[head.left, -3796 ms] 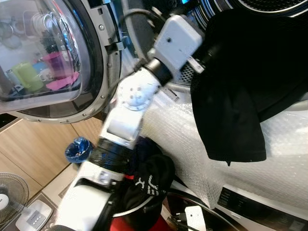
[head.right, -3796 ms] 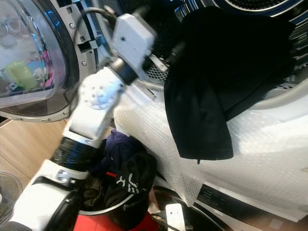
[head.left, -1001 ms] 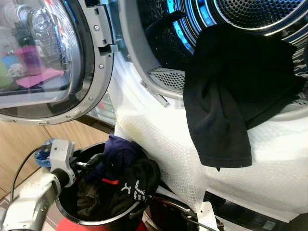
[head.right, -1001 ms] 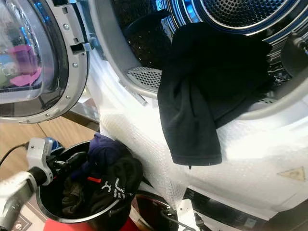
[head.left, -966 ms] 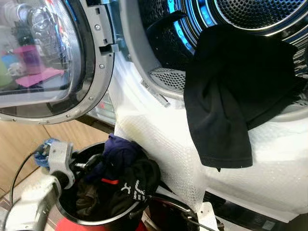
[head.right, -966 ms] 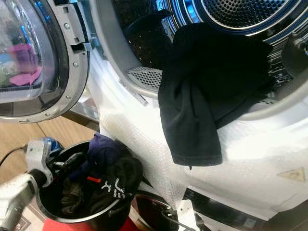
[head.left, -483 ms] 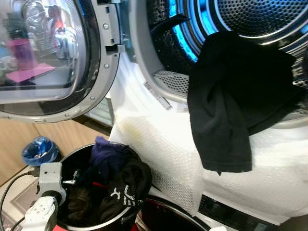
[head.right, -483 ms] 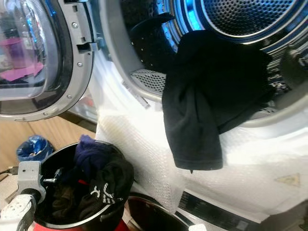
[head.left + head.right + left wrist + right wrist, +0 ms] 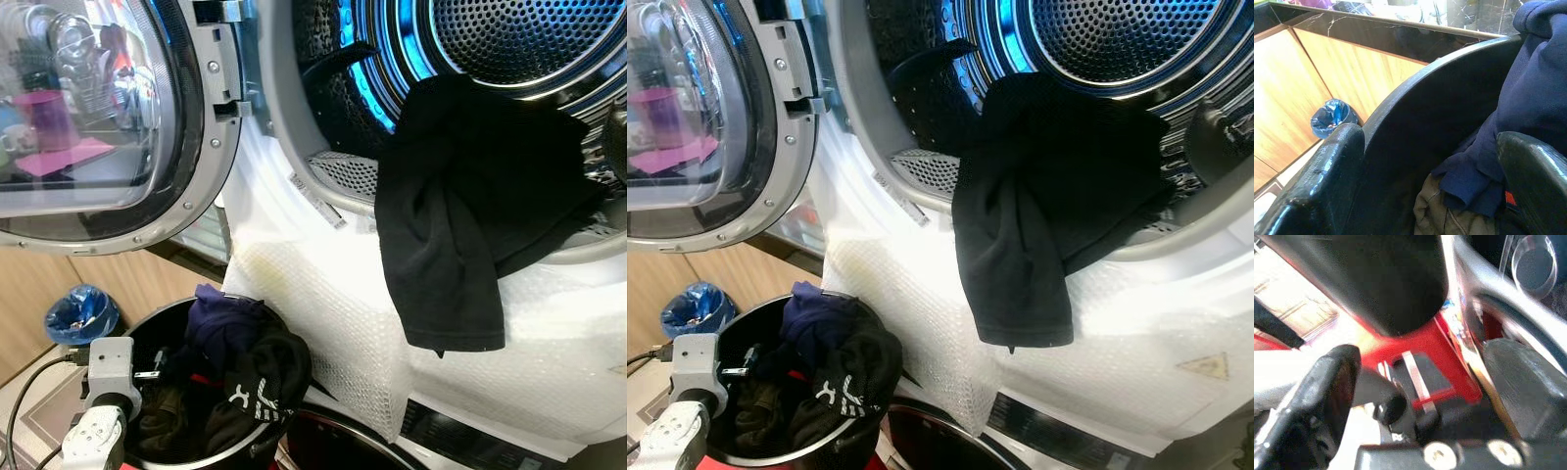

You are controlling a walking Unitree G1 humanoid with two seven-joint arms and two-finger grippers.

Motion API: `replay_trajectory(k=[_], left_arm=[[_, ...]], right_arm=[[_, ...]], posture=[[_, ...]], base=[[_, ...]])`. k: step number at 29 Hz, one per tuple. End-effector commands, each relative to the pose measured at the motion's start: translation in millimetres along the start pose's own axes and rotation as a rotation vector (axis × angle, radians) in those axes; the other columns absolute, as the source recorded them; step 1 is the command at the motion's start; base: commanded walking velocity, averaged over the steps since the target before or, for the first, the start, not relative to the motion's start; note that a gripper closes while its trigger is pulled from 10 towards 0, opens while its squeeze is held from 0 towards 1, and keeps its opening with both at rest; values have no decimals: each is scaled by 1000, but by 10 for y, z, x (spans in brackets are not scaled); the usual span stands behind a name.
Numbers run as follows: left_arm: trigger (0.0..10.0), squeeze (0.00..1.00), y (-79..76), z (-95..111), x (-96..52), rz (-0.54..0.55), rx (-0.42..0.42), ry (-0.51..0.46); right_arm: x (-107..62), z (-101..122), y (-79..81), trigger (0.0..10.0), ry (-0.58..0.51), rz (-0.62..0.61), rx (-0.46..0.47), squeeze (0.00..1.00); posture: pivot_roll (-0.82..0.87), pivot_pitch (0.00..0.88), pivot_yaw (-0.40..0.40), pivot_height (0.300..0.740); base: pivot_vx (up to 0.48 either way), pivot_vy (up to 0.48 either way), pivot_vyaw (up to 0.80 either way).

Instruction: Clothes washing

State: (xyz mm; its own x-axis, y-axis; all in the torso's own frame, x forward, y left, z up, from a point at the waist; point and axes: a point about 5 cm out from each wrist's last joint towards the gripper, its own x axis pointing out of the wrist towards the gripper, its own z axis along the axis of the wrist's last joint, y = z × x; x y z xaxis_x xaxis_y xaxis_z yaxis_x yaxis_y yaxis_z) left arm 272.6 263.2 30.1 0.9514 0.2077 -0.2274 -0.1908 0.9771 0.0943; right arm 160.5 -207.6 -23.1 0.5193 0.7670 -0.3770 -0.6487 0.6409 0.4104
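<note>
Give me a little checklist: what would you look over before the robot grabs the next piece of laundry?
1. Washer door swung open: ok.
2. Drum opening unblocked: not ok, a black garment hangs over the rim.
3. Laundry left in the black bucket: ok, a navy piece lies on top.
4. Left tool spread open at the bucket's wall: ok.
5. Left tool holding nothing: ok.
6. Right tool out of the way: cannot tell; it is low beside something red.

Washer at upper right, bucket at lower left.
A garment [image 9: 446, 225] hangs over the drum [image 9: 509, 39] rim; clothes [image 9: 240, 362] fill the bucket [image 9: 157, 328]; door [image 9: 98, 117] upper left.
</note>
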Motion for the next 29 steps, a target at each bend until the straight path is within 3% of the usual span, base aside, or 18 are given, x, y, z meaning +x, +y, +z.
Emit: replay_trajectory(k=[1, 3, 5, 6, 7, 12, 15, 21, 24, 29], left_arm=[[10000, 0, -121, -361, -129, -52, 7, 164], [10000, 0, -143, -384, -129, -58, 8, 175], [10000, 0, -159, -407, -134, -63, 5, 184], [10000, 0, -179, -418, -135, -70, 5, 189], [10000, 0, -217, -433, -136, -82, 5, 197], [10000, 0, -271, -446, -129, -95, 2, 203], [10000, 0, -290, -442, -121, -103, 0, 201], [10000, 0, -300, -446, -118, -103, 0, 200], [10000, 0, -302, -455, -124, -107, -2, 200], [10000, 0, -313, -458, -126, -101, -12, 196]], right_arm=[[-39, 182, 109, 10000, -59, 97, -33, 0], [-52, 647, 266, 10000, -230, 182, -116, 0], [-117, 859, 333, 10000, -306, 229, -164, 0], [-180, 984, 342, 10000, -348, 231, -195, 0], [-348, 1176, 361, 10000, -397, 221, -254, 0], [-637, 1546, 501, 10000, -479, 209, -360, 0], [-710, 1653, 566, 10000, -500, 200, -368, 0], [-707, 1621, 614, 10000, -439, 198, -342, 0], [-576, 1768, 782, 10000, -486, 292, -356, 0], [-385, 1874, 871, 10000, -482, 316, -386, 0]], posture=[[20, 0, -17, 740], [0, 0, -10, 740], [0, 0, -10, 740], [-25, 0, -13, 740], [-25, 0, -13, 740], [-50, 0, -16, 740], [-52, 0, -14, 740], [-53, 0, -13, 740], [-47, 0, -16, 740], [-40, 0, -25, 740]], base=[[0, 0, 0], [0, 0, 0], [0, 0, 0], [0, 0, 0], [0, 0, 0], [0, 0, 0], [0, 0, 0], [0, 0, 0], [0, 0, 0], [0, 0, 0]])
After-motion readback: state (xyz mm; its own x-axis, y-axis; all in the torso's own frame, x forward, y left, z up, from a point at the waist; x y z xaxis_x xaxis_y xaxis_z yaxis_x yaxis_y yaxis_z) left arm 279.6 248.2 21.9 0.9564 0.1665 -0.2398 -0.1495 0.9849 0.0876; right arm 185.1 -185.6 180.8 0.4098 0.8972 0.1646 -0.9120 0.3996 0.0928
